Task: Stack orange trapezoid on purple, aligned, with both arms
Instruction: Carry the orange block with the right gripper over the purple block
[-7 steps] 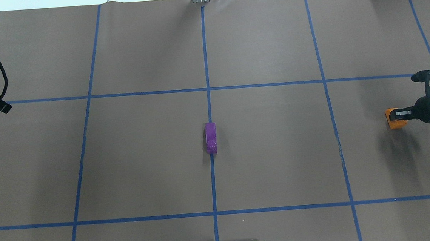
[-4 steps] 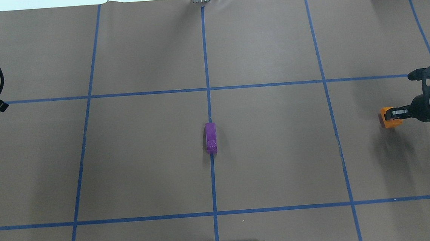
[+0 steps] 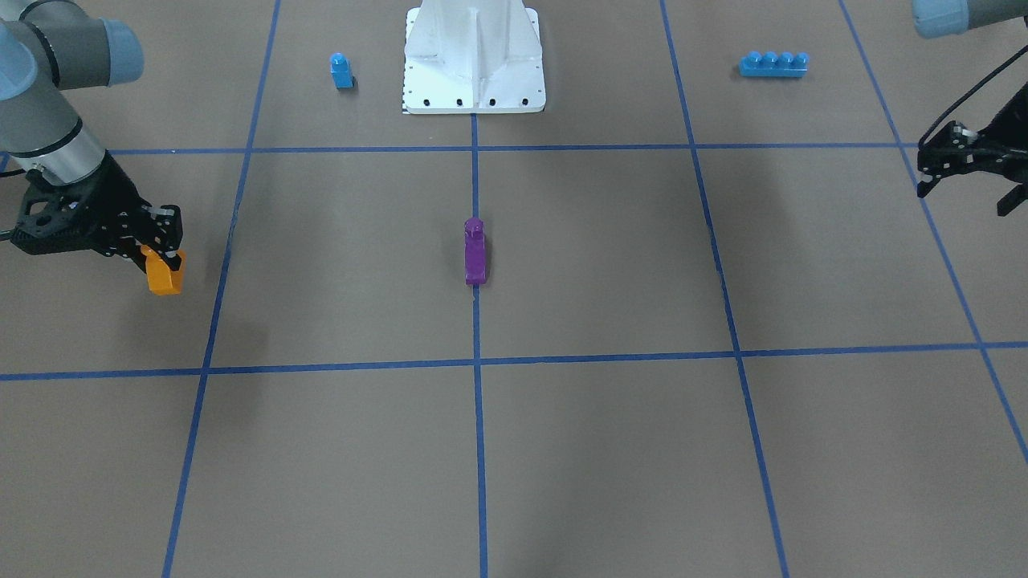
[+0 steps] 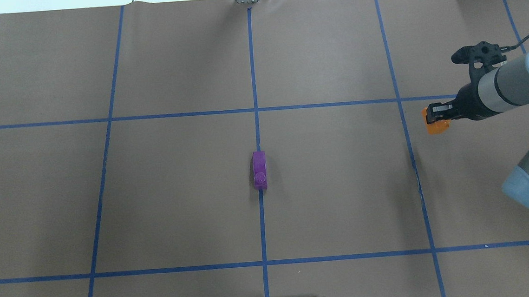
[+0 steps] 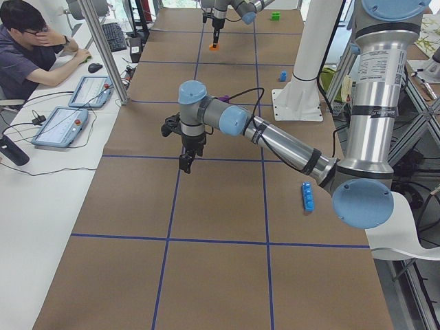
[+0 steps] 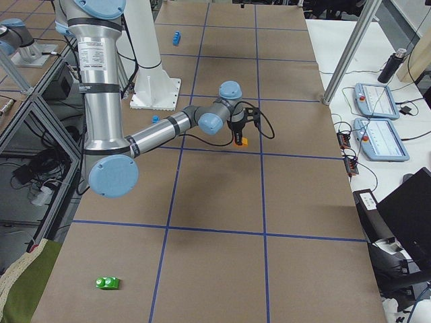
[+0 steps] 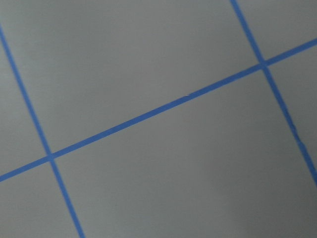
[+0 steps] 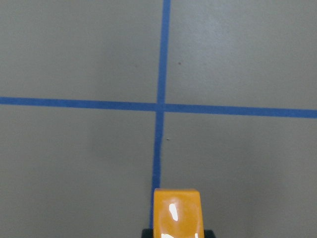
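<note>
From across the worktop [image 3: 610, 265], which is matte brown paper crossed by blue tape lines, my right end effector [image 3: 161, 258] hangs at the view's left. Its black fingers are closed on the top of the orange trapezoid [image 3: 165, 277], a small glossy plastic brick with one sloped side. The purple brick [image 3: 475, 253] is glossy too, with a single stud. It lies on the centre tape line, well apart from the orange one. My left end effector [image 3: 964, 197] is at the far side with its fingers spread wide and nothing between them. A small blue brick [image 3: 341, 71] and a long blue brick [image 3: 773, 64] sit beside my white base [image 3: 474, 56].

From overhead, the orange trapezoid is just beyond the right-hand tape line, pinched in my right end effector. The purple brick rests at the middle.

From the left end, my near end effector hovers above the paper.

From the right end, the orange brick hangs above the paper under my near arm's tip.

My left wrist camera shows only paper and tape.

My right wrist camera shows the trapezoid's shiny orange slope over a tape line, below a crossing of lines.
</note>
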Motion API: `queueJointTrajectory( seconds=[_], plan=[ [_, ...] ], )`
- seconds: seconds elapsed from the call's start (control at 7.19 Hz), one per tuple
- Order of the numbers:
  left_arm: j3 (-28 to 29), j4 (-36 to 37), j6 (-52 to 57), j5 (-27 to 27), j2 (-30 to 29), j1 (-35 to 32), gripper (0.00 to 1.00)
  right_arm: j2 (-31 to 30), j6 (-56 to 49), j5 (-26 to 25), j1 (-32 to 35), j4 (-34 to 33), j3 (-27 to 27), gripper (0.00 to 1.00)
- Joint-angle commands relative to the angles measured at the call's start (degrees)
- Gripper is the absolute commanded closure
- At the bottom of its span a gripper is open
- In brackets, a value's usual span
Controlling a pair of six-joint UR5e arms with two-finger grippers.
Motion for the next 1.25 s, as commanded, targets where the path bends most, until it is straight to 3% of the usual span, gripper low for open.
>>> queueJointTrajectory(
  seconds=[0.0, 0.28, 0.56, 1.11],
  plan=[
    [5.52, -1.29, 11.34, -6.69, 2.2, -8.4, 0.0, 14.97, 2.72, -1.2, -4.86, -16.98, 1.45, 1.0],
    [11.52, -1.12, 21.3, -10.7, 3.26, -16.24, 0.0, 22.92, 9.93, -3.41, -11.02, -20.2, 0.93, 1.0],
    [10.83, -1.2, 21.43, -10.79, 5.19, -17.06, 0.0, 33.19, 10.22, -6.21, -16.83, -29.49, -2.65, 1.0],
    [8.64, -1.2, 21.34, -10.7, 6.6, -17.14, 0.0, 42.81, 15.65, -9.48, -22.83, -28.57, -15.05, 1.0]
  ],
)
